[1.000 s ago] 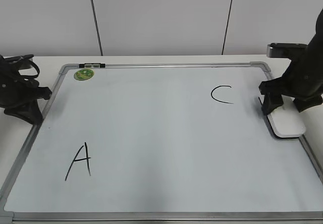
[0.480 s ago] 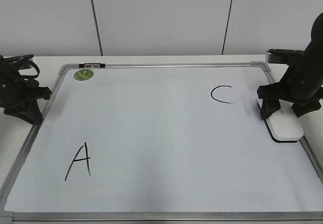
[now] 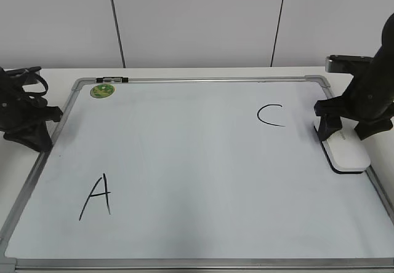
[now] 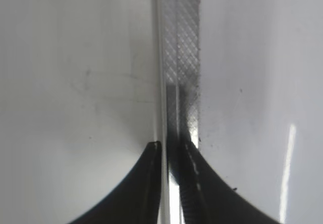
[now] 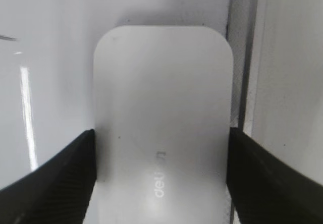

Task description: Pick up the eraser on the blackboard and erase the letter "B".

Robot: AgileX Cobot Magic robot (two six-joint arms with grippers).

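Note:
The blackboard [image 3: 184, 144] is a white dry-erase board in a silver frame. It bears a black "A" [image 3: 96, 196] and a black "C" [image 3: 271, 114]. No letter "B" shows on it. The white eraser [image 3: 348, 154] lies flat by the board's right frame, and fills the right wrist view [image 5: 161, 98]. My right gripper [image 3: 346, 135] stands over its far end, fingers [image 5: 161, 178] open just wide of its two long sides. My left gripper [image 3: 46, 128] rests shut at the board's left frame [image 4: 179, 57], with its tips [image 4: 169, 148] over that frame.
A round green magnet [image 3: 102, 90] sits at the board's top left. A small dark clip-like piece [image 3: 112, 79] lies on the top frame. The board's right frame [image 5: 242, 57] runs right beside the eraser. A white wall stands behind the table.
The right gripper lowered the eraser flat onto the board by the right frame, then rose slightly while the eraser stayed. The left arm has not moved.

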